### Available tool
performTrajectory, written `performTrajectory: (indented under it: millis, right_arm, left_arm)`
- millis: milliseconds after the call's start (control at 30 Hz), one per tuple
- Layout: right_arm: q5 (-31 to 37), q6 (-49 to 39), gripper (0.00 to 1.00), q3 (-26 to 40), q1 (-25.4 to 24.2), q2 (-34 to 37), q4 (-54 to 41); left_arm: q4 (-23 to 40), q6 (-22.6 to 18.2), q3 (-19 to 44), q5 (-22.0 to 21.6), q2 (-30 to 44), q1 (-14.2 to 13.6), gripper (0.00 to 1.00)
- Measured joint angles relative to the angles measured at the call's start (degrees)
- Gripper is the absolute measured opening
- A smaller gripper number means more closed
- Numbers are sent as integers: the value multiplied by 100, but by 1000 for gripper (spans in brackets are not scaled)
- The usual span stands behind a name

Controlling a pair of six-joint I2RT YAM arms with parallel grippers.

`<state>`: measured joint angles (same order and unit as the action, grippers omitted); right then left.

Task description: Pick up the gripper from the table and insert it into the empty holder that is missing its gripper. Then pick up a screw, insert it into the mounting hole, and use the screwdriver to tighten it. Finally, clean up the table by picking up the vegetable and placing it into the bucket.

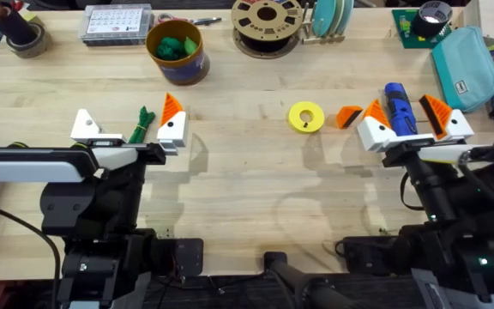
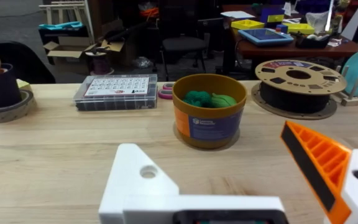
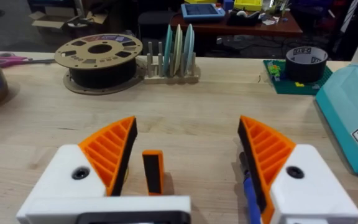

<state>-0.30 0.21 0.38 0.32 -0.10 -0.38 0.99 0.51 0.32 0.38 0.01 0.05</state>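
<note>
**Step one pending: loose orange pad not yet picked up**

Pickup comes first, and from my seat nothing is in hand. The right gripper has its fingers spread wide and empty, both fitted with orange pads. The blue screwdriver lies on the counter between them. The loose orange pad sits just beside that gripper's left finger, near a yellow ring.

The left gripper is also spread and holds nothing. One of its fingers is a bare white holder; the other wears its pad. The dark-green vegetable lies between them. The bucket stands farther back.

As I judge it, the next move is to shift the right gripper over the loose pad, come down squarely and close on its flat sides. It must not nudge the screwdriver. Then I carry the pad across to the bare holder.
</note>
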Motion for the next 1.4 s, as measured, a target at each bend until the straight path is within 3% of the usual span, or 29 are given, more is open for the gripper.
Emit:
performTrajectory:
  millis: [233,400,500,700,733,800,1000,1200,1233,1400]
  right_arm:
    - [2,0,996,0,4,0,15]
    - [-105,0,996,0,4,0,393]
    - [-160,1,996,76,4,0,522]
    - [-234,94,996,1198,4,45,-127]
    - [-240,114,997,2351,5,294,-1102]
    - [-252,114,997,2855,4,582,-1688]
    - [-258,133,997,4174,6,1988,-3081]
    - [-260,132,997,5253,4,3443,-4232]
    - [-260,131,997,5624,4,4183,-4728]
    - [-260,131,997,5624,4,4183,-4728]
  left_arm:
    - [-60,0,0,0,0,-20,986]
    - [-690,2,6,26,0,-20,985]
    - [-579,3,117,26,0,-20,986]
    - [295,1,1292,-1,172,-20,985]
    - [1039,2,2401,-28,693,-20,986]
    - [1498,2,2981,-42,1154,-20,986]
    - [2830,2,4304,-57,2664,-20,985]
    - [3903,2,5203,-65,3842,-20,986]
    - [4806,4,5890,-13,4798,-20,985]
    - [4806,4,5890,-13,4798,-20,985]
